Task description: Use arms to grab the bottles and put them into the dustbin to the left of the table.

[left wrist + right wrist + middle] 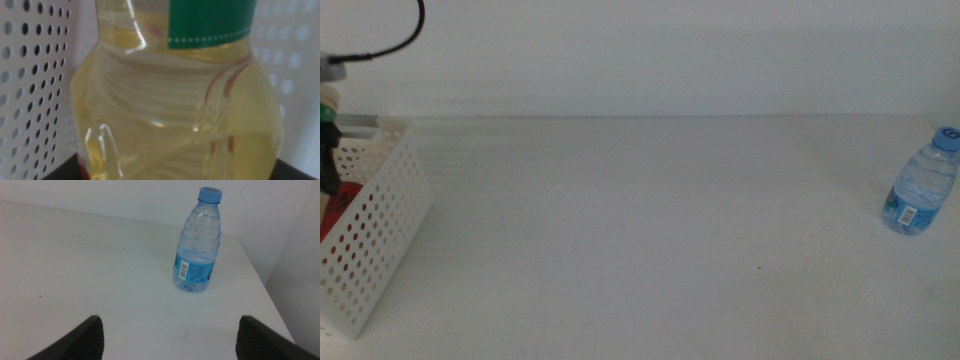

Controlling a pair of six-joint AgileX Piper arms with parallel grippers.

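Note:
A clear bottle of yellow liquid [170, 110] with a green label fills the left wrist view. My left gripper [180, 172] is shut on it, with only dark jaw corners showing. Perforated dustbin walls [30, 85] stand close behind it. In the middle view this bottle [328, 110] hangs at the far left, its white cap just above the rim of the white dustbin [375, 240]. Something red [340, 205] lies inside the bin. A blue-capped water bottle [921, 185] stands upright at the table's right side. My right gripper [170, 340] is open, short of the water bottle [197, 245].
The white table [650, 230] stretches bare between the dustbin and the water bottle. A black cable [400, 40] loops above the left arm. The table's right edge [265, 287] runs close beside the water bottle.

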